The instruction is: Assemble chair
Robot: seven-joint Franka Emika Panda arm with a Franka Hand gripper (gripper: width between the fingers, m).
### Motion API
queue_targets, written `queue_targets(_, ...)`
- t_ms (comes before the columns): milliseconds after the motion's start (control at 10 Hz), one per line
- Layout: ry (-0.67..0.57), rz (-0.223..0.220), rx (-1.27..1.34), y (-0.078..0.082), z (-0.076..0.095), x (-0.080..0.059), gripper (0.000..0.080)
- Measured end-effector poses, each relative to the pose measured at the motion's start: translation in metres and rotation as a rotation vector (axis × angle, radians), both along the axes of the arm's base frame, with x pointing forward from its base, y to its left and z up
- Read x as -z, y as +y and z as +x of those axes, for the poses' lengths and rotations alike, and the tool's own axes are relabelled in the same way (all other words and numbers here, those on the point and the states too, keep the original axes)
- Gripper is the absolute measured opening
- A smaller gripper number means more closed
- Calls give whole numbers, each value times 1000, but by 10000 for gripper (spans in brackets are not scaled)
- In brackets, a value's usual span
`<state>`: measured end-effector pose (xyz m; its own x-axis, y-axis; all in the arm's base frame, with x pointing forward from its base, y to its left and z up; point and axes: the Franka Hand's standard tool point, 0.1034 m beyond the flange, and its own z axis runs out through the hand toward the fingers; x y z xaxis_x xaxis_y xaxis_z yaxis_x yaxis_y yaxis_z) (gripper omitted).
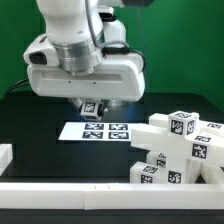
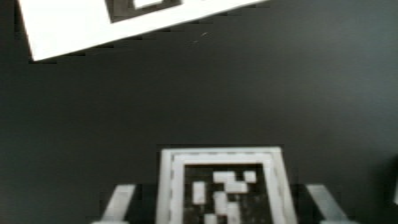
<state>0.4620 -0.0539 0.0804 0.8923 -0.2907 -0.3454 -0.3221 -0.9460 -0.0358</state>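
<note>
A green backdrop is seen behind a black table (image 1: pixel 30 120), which is bordered at the front by a low white rail (image 1: pixel 60 188). Much of the exterior view is filled by the white robot arm (image 1: pixel 80 60), which is lowered over the middle of the table. The chair parts (image 1: pixel 180 150), chunky white tagged blocks, are piled toward the exterior view's right, near the front rail. The marker board (image 1: pixel 95 129) is laid flat just beneath the arm. A small tagged white chair part (image 2: pixel 221 187) is seen in the wrist view between the two fingers (image 2: pixel 121 203) of the gripper (image 2: pixel 221 205), which is closed narrowly around it above the bare tabletop.
</note>
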Motion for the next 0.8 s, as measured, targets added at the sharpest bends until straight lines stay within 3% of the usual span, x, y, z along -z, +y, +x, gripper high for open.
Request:
queue_targets(200, -118, -39, -9, 4, 8, -3, 265)
queue_targets(400, -297, -86, -50, 47, 39, -44, 265)
queue_targets(500, -343, -96, -75, 67, 46, -59, 265)
queue_targets(600, -435, -112, -86, 75, 58, -66, 265)
queue_targets(800, -559, -136, -86, 75, 54, -59, 265)
